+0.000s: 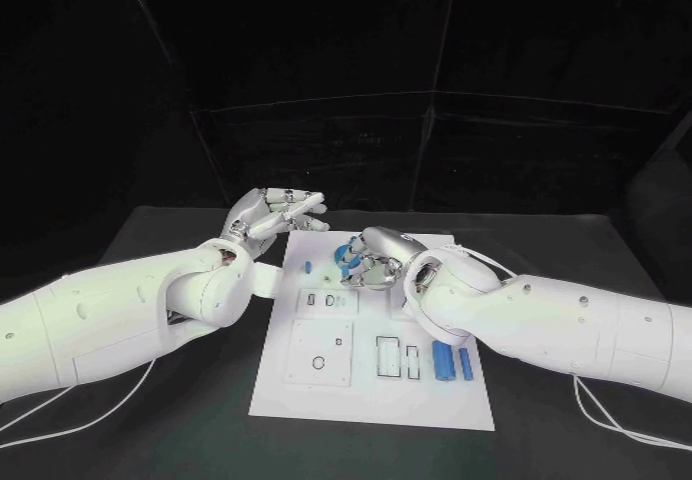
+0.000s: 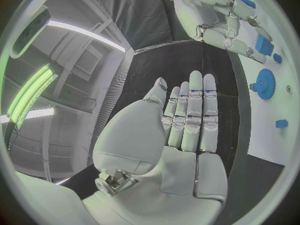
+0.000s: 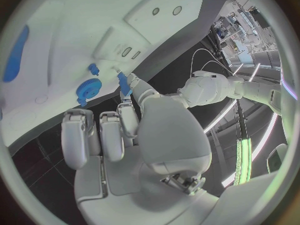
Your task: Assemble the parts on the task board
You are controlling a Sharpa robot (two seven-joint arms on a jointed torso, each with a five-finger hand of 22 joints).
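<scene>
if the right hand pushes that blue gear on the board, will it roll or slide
The blue gear lies flat on the task board, so it would probably slide rather than roll. It looks like stiff plastic, likely light. Its toothed rim should give fingers some grip.

A black table [image 1: 173, 420] spreads beneath the scene, its matte surface dark on all sides. Thin white cables [image 1: 87, 405] trail across it near the front, one on each side [image 1: 613, 415]. Behind the table hangs a black backdrop [image 1: 433, 110], creased in faint lines.
</scene>
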